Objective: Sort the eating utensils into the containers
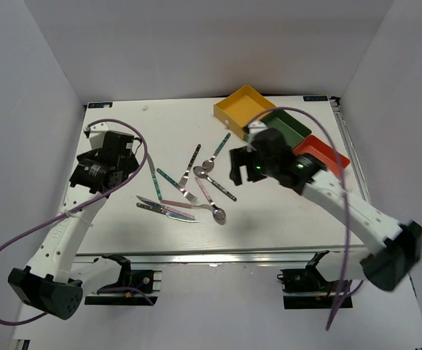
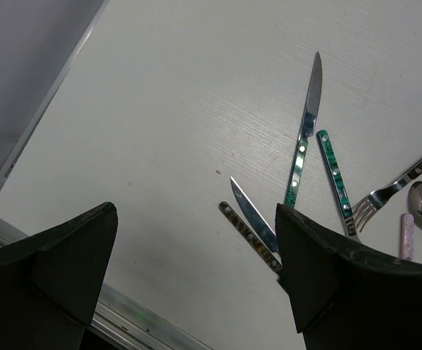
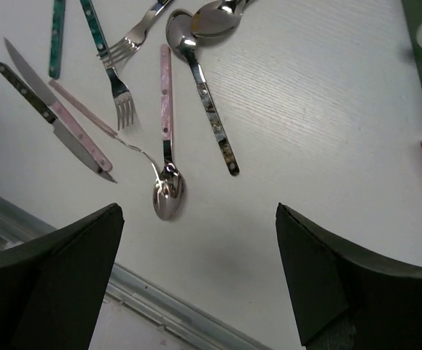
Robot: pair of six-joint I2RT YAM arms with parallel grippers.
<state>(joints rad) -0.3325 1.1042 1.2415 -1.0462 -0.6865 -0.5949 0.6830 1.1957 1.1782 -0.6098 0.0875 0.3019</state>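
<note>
On the table [image 1: 167, 131]: utensils [image 1: 192, 191] scattered at centre, outside the trays [image 1: 291, 125].
Trays: yellow, green, red, rowed at far right.
Left gripper [image 2: 196, 219]: jaws wide apart, empty.
Right gripper [image 3: 197, 211]: jaws wide apart, empty.

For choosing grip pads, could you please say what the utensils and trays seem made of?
The utensils: likely polished metal, with mirror-like glints on spoon bowls; handles look like teal or pink plastic, uncertain. The trays: probably matte plastic, flat uniform colour, no glare.
</note>
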